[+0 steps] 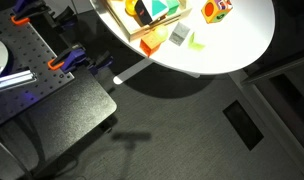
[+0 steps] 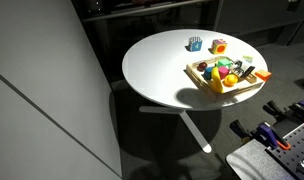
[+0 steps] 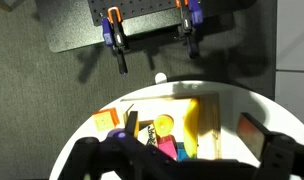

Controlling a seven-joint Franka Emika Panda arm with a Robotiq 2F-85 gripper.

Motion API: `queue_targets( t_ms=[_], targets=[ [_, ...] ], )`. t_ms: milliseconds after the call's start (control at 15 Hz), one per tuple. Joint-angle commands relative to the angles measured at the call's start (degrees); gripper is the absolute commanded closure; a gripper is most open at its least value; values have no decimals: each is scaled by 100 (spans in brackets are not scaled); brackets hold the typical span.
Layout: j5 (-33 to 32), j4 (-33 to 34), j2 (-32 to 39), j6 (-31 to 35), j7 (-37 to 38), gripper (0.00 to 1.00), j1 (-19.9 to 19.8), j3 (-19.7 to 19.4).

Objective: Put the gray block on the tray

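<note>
The gray block (image 1: 179,33) is a small light-gray cube on the round white table (image 1: 242,45), just outside the light-wood tray (image 1: 122,22), with a pale-green block (image 1: 197,40) beside it. The tray (image 2: 254,86) holds several coloured toy blocks. In the wrist view the tray (image 3: 207,112) lies below my gripper (image 3: 182,166), whose dark fingers stand wide apart and empty above it. The gray block cannot be made out in the wrist view. The gripper is not seen in either exterior view.
An orange block (image 1: 150,45) lies at the tray's near corner. A multicoloured block (image 1: 217,10) stands farther off on the table. A dark block (image 3: 254,132) sits in the tray. A perforated bench with orange and blue clamps (image 3: 152,25) stands beside the table.
</note>
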Motion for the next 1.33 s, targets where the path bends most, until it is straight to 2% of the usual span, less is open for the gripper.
queue_targets(
  t_ms=[0, 600, 1000, 1267],
  targets=[
    [38, 434, 533, 356, 302, 0, -127, 10],
    [-81, 727, 1475, 1683, 621, 0, -323, -113],
    [-265, 821, 2020, 2214, 214, 0, -350, -331],
    [-393, 910, 2410, 2607, -423, 0, -358, -525]
  ],
)
